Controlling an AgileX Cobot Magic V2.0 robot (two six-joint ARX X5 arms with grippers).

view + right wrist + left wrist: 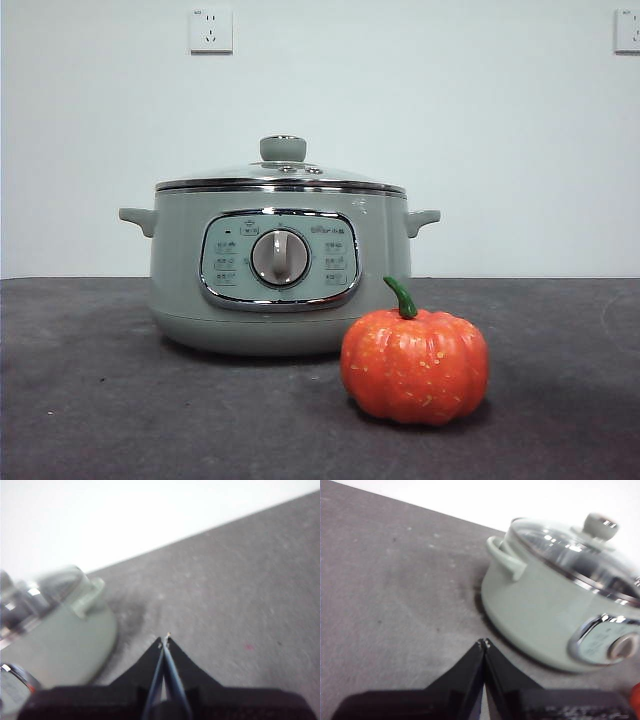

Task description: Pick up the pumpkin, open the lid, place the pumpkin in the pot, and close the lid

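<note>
The orange-red pumpkin (pixel 415 366) with a green stem stands on the dark table in front of the pot's right side. The sage-green pot (pixel 278 268) stands at the middle with the glass lid (pixel 280 174) shut on it, its green knob (pixel 283 148) on top. In the left wrist view my left gripper (pixel 484 642) is shut and empty above the table beside the pot (pixel 545 620), whose lid (pixel 575 550) shows. A sliver of the pumpkin (pixel 636 700) shows at the edge. My right gripper (pixel 165 640) is shut and empty, beside the pot (pixel 65 640).
The dark grey table (pixel 100 400) runs across the front view to a white wall with two sockets (pixel 211 29). Neither arm shows in the front view.
</note>
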